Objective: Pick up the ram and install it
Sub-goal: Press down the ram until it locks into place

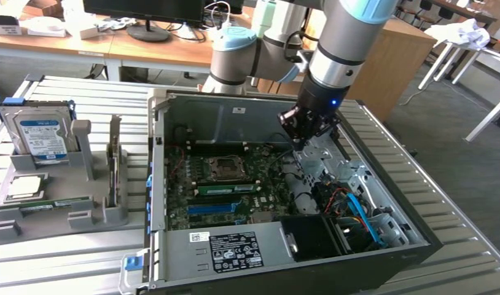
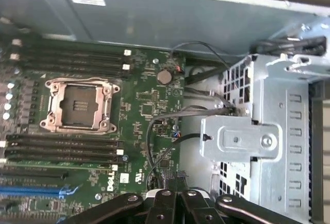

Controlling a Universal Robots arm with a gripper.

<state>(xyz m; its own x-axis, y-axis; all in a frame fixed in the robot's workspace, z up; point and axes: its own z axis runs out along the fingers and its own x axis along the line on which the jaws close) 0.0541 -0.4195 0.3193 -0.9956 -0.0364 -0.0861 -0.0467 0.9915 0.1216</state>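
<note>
Exterior view: the gripper hangs inside the open computer case, above the drive cage, jaws pressed together and holding nothing. The ram lies flat in the grey holder at the exterior view's left, well apart from the gripper, below the hard drive.

The exterior view looks from high in front, down into the open computer case on the slatted table. The wrist view looks straight down, close over the motherboard. Both views share the processor socket
</note>
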